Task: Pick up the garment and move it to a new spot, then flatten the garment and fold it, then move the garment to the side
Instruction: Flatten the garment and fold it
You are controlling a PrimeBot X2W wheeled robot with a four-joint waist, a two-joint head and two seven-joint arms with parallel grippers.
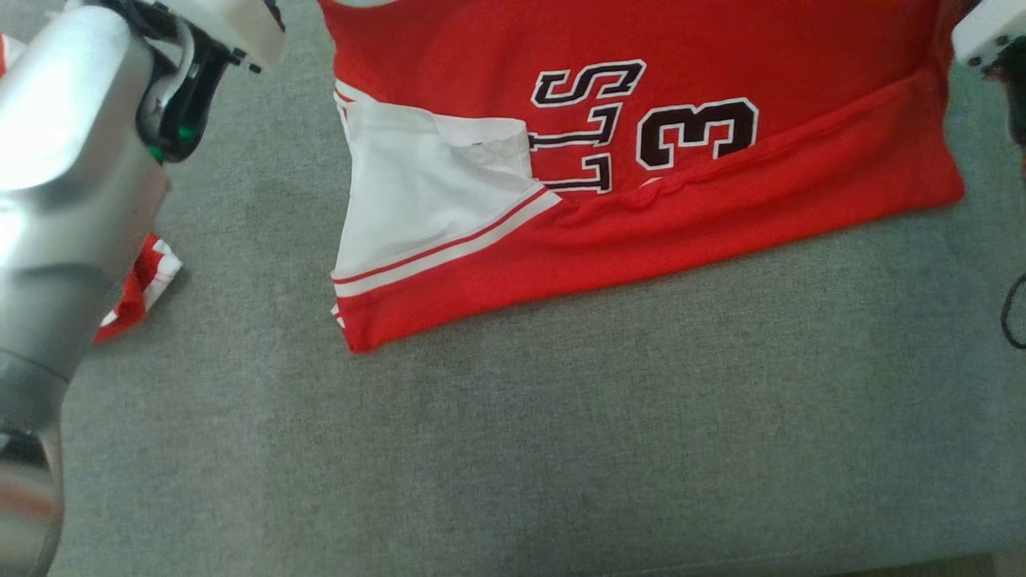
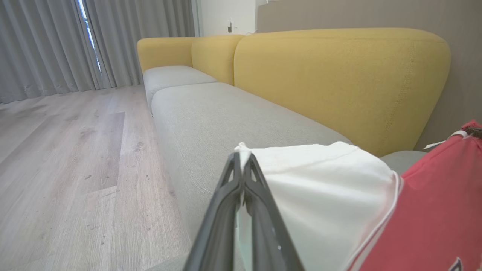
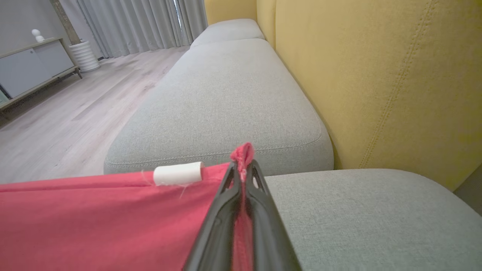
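Two grippers, both engaged.

- Left gripper [image 2: 242, 160]: fingers pressed together on the white side panel of the garment [image 1: 641, 200], with only a small nib of cloth past the tips.
- Right gripper [image 3: 243, 165]: clamped on a red edge, a small tuft showing above the tips, just beside a white tag [image 3: 177, 173].
- Garment: red numbered jersey lying across the grey sofa seat [image 1: 561, 449]. Its lower part is doubled up over the print, and its upper edge is raised at both pinches.
- Second item: red-and-white cloth [image 1: 144, 288], beside the left forearm.
- Hazards, as judged:
  - The shallow pinches may slip once the cloth is under tension.
  - An uneven pull would skew the fold or bunch the hem.
  - The forearm could drag the stray cloth along.
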